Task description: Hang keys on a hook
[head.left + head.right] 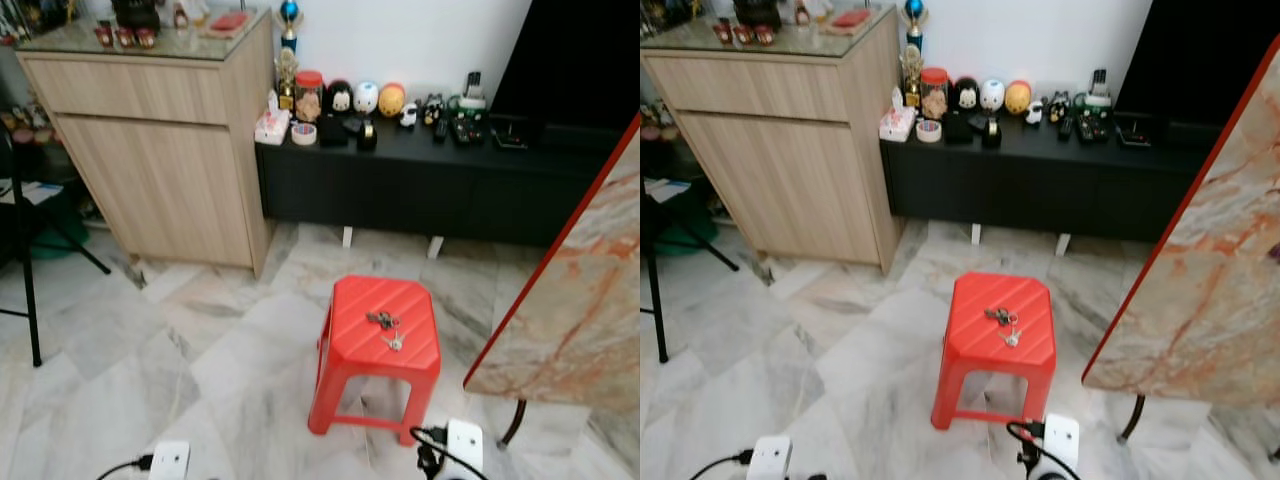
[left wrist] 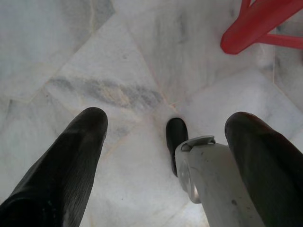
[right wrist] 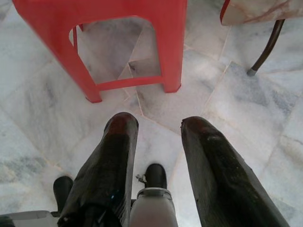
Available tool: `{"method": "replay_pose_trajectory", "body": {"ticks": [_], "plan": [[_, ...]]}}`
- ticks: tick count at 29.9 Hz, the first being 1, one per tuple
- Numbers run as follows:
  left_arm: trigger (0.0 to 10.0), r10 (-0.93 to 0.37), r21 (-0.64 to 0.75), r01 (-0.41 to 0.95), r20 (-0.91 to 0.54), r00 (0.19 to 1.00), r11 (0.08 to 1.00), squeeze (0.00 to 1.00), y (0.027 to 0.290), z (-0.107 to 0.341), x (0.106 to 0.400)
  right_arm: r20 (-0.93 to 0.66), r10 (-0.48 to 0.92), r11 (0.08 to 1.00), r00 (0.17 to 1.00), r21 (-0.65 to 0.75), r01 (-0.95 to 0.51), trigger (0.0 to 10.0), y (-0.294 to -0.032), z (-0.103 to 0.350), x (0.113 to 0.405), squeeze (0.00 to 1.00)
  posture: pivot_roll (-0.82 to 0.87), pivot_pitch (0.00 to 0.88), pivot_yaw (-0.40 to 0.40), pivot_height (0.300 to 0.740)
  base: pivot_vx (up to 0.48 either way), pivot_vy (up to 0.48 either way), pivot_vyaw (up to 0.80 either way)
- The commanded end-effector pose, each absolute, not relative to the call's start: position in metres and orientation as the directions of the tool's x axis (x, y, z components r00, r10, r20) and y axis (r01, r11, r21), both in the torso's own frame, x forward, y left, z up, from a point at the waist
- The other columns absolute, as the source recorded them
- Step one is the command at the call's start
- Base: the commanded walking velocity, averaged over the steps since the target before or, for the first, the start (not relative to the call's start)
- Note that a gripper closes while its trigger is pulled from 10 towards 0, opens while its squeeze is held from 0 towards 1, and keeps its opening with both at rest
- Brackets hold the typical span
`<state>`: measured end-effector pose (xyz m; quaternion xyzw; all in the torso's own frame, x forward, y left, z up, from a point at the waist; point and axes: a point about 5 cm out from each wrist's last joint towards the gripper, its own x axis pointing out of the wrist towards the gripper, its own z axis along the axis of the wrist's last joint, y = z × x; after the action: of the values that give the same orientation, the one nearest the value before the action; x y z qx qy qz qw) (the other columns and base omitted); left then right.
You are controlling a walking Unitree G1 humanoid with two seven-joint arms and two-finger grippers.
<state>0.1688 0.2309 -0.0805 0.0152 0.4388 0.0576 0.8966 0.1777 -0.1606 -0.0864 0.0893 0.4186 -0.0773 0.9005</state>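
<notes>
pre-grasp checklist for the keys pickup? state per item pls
1. Keys located, lying loose on top of the red stool: ok.
2. Nothing else on the stool top crowding the keys: ok.
3. Left gripper open, holding nothing, hanging over the floor: ok.
4. Right gripper open, holding nothing, low in front of the stool: ok.
5. Marble table edge close beside the stool on the right: not ok.
6. Hook located: cannot tell.

Head stereo pair: high, facing forward-down, red stool (image 1: 385, 325) at 6 o'clock, middling near. Wrist cameras: low, floor-facing, close to marble floor (image 2: 118, 56); both share the stool.
</notes>
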Motion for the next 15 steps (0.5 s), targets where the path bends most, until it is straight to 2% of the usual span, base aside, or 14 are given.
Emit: {"method": "replay_pose_trajectory", "body": {"ticks": [1, 8, 12, 15], "plan": [[10.0, 0.112, 0.071, -0.09, -0.783, 0.612, 0.993, 0.0, 0.2305, -0.0803, 0.1693, -0.761, -0.065, 0.972, 0.646, 0.099, 0.215, 10.0, -0.1608, -0.0855, 0.1791, 0.0, 0.0, 0.0, -0.053, 0.74, 0.274, 0.0, 0.0], [10.0, 0.103, 0.066, -0.082, -0.776, 0.622, 0.994, 0.0, 0.2267, -0.0797, 0.1722, -0.756, -0.056, 0.977, 0.652, 0.093, 0.191, 10.0, -0.1608, -0.085, 0.1797, 0.0, -0.01, 0.0, -0.053, 0.74, 0.273, 0.0, 0.0], [10.0, 0.1, 0.066, -0.077, -0.772, 0.627, 0.995, 0.0, 0.2252, -0.079, 0.1742, -0.758, -0.055, 0.977, 0.65, 0.093, 0.192, 10.0, -0.1609, -0.0853, 0.1793, 0.0, 0.0, 0.0, -0.053, 0.74, 0.268, 0.0, 0.74], [10.0, 0.098, 0.066, -0.075, -0.766, 0.635, 0.995, 0.0, 0.2246, -0.0779, 0.1768, -0.761, -0.062, 0.974, 0.645, 0.096, 0.206, 10.0, -0.1609, -0.0858, 0.1785, 0.0, 0.0, 0.0, -0.052, 0.74, 0.271, 0.0, 0.0]]}}
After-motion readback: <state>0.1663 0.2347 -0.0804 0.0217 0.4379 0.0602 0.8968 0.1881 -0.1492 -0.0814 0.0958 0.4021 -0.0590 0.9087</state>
